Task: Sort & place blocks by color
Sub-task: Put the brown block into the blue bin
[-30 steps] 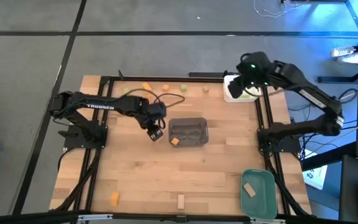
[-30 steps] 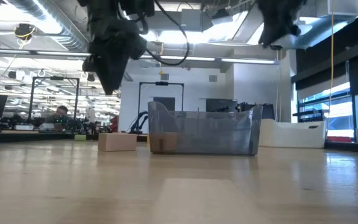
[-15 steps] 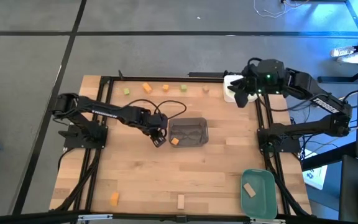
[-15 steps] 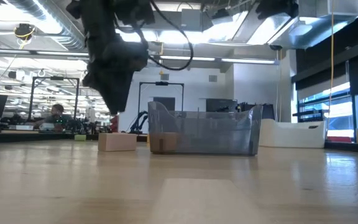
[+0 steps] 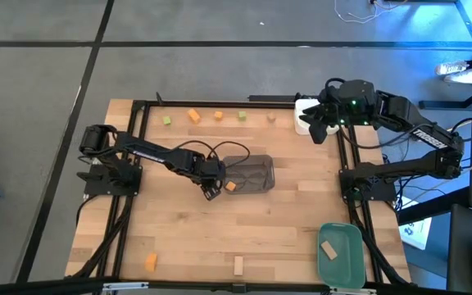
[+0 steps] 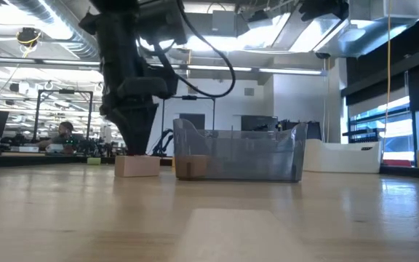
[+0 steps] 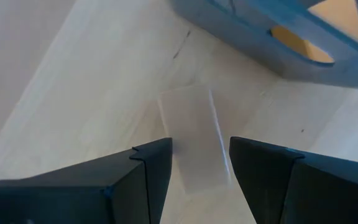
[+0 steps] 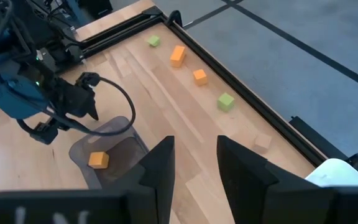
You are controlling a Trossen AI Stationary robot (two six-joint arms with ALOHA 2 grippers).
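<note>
Left wrist view: left end effector (image 7: 199, 167) released, fingers straddling tan bar block (image 7: 194, 134); long axis runs lengthwise between them.

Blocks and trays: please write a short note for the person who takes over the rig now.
Left gripper: open, low beside the grey tray, straddling a tan block; not closed on it yet.
Right gripper: empty, waiting high near the white tray at the far right corner.
Done: one orange block in the grey tray, one tan block in the green tray.
Left: five blocks along the far edge, plus an orange and a tan one near the front edge.
</note>
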